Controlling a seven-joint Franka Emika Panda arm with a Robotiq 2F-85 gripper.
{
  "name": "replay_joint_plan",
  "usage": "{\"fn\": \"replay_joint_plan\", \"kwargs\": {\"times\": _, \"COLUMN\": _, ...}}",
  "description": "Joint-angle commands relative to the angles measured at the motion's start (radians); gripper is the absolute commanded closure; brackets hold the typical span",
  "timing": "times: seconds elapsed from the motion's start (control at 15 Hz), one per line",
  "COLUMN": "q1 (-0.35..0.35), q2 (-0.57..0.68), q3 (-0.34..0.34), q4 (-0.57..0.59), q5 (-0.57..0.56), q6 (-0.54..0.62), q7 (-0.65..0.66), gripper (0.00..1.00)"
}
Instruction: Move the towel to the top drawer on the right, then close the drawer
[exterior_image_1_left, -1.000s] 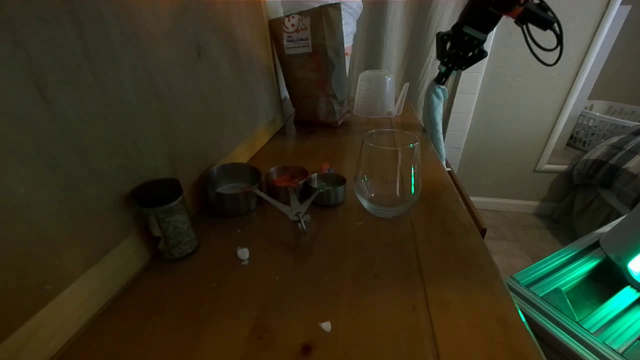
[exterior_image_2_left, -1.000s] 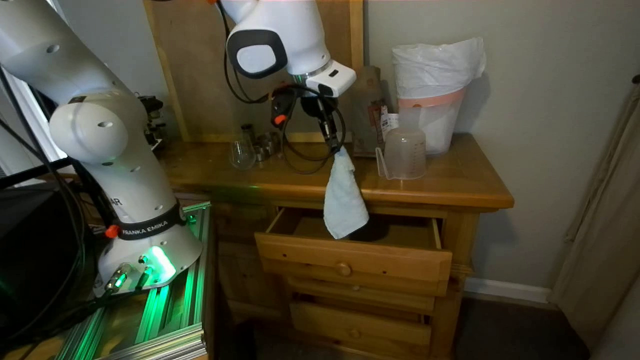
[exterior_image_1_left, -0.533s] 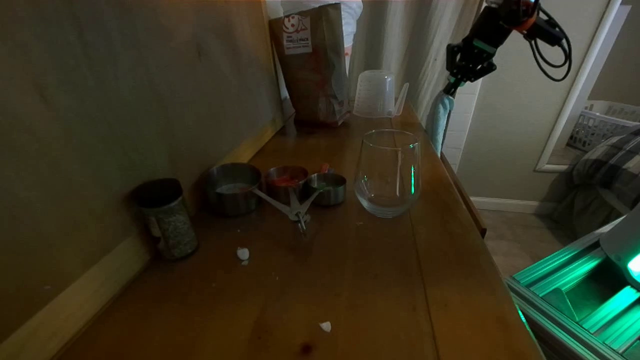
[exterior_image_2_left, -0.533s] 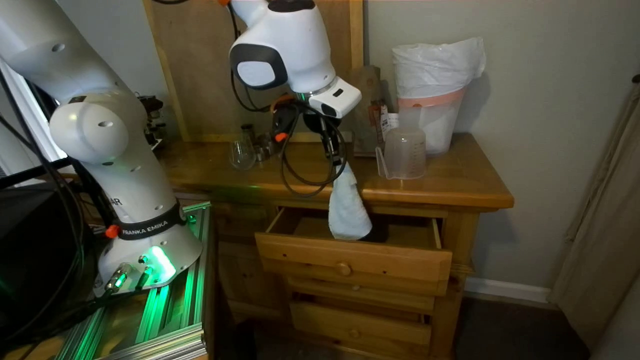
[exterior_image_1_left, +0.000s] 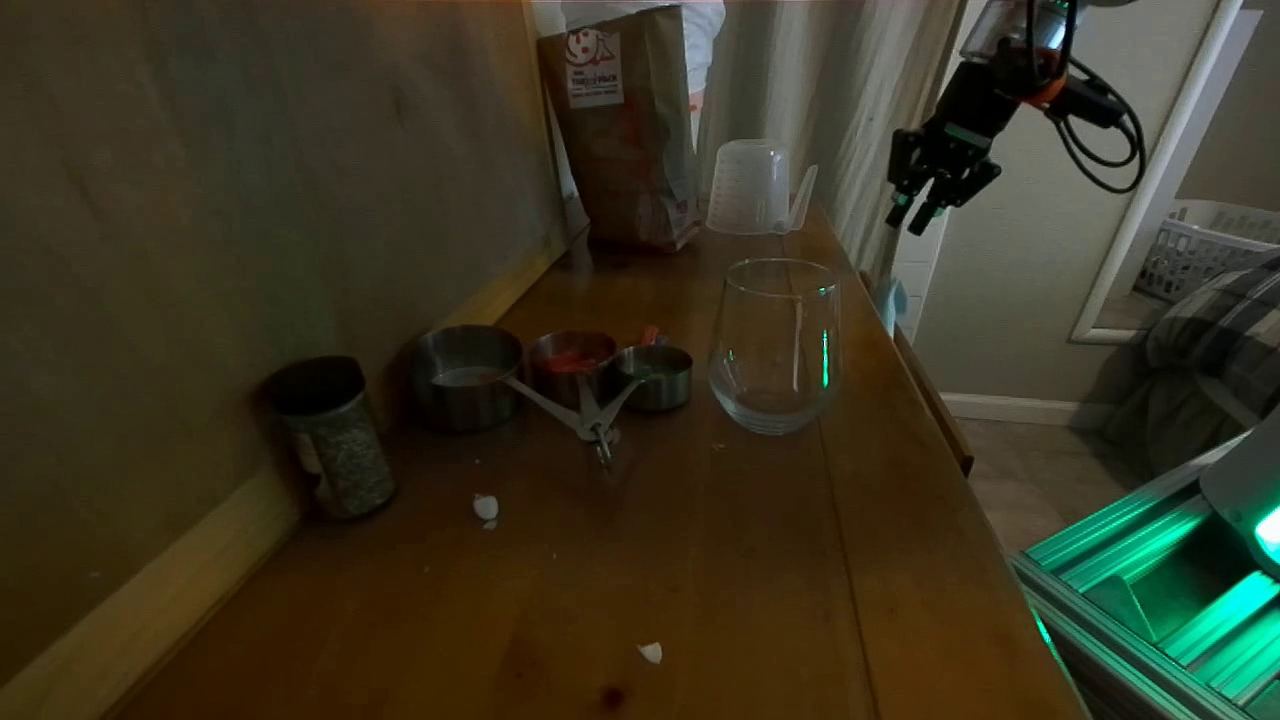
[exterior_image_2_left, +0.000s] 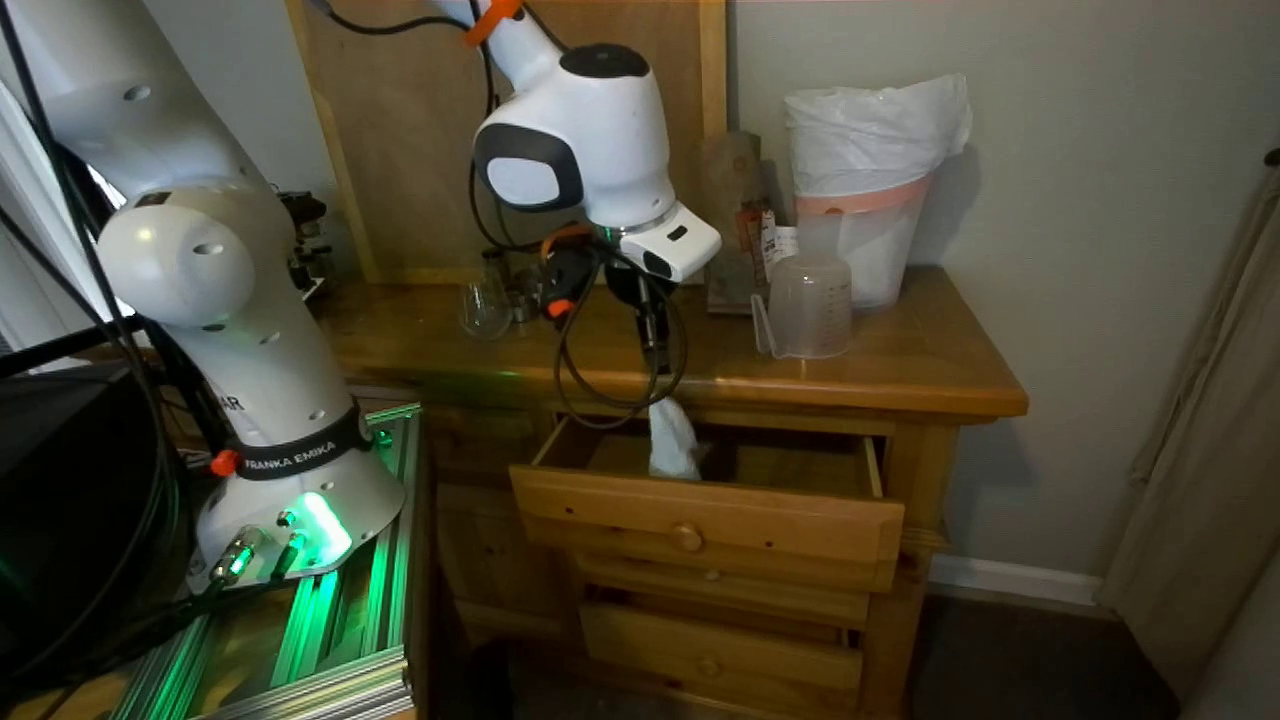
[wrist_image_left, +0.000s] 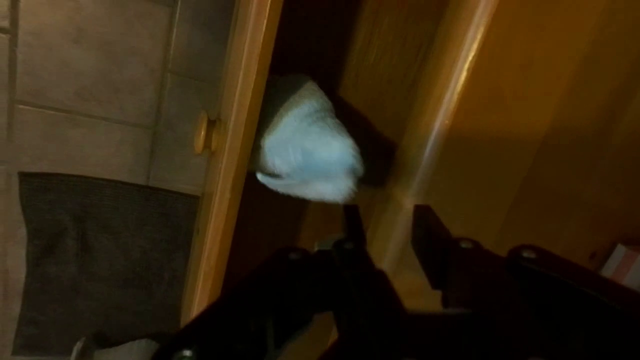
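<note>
Wrist view showed the towel (wrist_image_left: 310, 150) near the middle of the frame, blurred, inside the open drawer (wrist_image_left: 232, 150), while the gripper (wrist_image_left: 385, 222) stood at lower centre with its fingers (wrist_image_left: 425, 235) apart. Seen in an exterior view, the towel was partly hidden behind the drawer's front (exterior_image_2_left: 600, 510), the gripper just above it, and right of centre a measuring jug (exterior_image_2_left: 812, 315) stood on the wooden top (exterior_image_2_left: 930, 370) in front of a white-lined bin (exterior_image_2_left: 885, 240).

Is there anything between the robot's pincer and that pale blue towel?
Just air: in an exterior view, the open pincer hangs above the towel, the gap between them bare.
</note>
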Motion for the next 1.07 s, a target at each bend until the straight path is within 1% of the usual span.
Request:
{"fn": "replay_joint_plan", "kwargs": {"times": 0.0, "q1": -0.035, "q2": 0.035, "q3": 0.047, "q4": 0.001, "q5": -0.027, "q6": 0.003, "q7": 0.006, "gripper": 0.36}}
{"fn": "replay_joint_plan", "kwargs": {"times": 0.2, "q1": -0.064, "q2": 0.054, "q3": 0.068, "q4": 0.001, "q5": -0.078, "q6": 0.014, "q7": 0.038, "gripper": 0.16}}
{"fn": "replay_joint_plan", "kwargs": {"times": 0.33, "q1": -0.094, "q2": 0.059, "q3": 0.068, "q4": 0.001, "q5": -0.127, "q6": 0.020, "q7": 0.061, "gripper": 0.02}}
{"fn": "replay_joint_plan", "kwargs": {"times": 0.47, "q1": -0.132, "q2": 0.061, "q3": 0.054, "q4": 0.001, "q5": -0.174, "q6": 0.020, "q7": 0.074, "gripper": 0.00}}
{"fn": "replay_joint_plan", "kwargs": {"times": 0.6, "q1": -0.161, "q2": 0.065, "q3": 0.040, "q4": 0.001, "q5": -0.187, "q6": 0.014, "q7": 0.059, "gripper": 0.00}}
{"fn": "replay_joint_plan", "kwargs": {"times": 0.67, "q1": -0.174, "q2": 0.072, "q3": 0.031, "q4": 0.000, "q5": -0.179, "q6": 0.014, "q7": 0.049, "gripper": 0.25}}
{"fn": "replay_joint_plan", "kwargs": {"times": 0.73, "q1": -0.182, "q2": 0.082, "q3": 0.023, "q4": 0.004, "q5": -0.165, "q6": 0.014, "q7": 0.035, "gripper": 0.25}}
{"fn": "replay_joint_plan", "kwargs": {"times": 0.87, "q1": -0.190, "q2": 0.110, "q3": 0.012, "q4": 0.014, "q5": -0.130, "q6": 0.016, "q7": 0.007, "gripper": 0.39}}
{"fn": "replay_joint_plan", "kwargs": {"times": 0.93, "q1": -0.187, "q2": 0.124, "q3": 0.006, "q4": 0.020, "q5": -0.095, "q6": 0.013, "q7": -0.025, "gripper": 0.48}}
{"fn": "replay_joint_plan", "kwargs": {"times": 1.0, "q1": -0.176, "q2": 0.142, "q3": -0.008, "q4": 0.026, "q5": -0.063, "q6": 0.017, "q7": -0.052, "gripper": 0.54}}
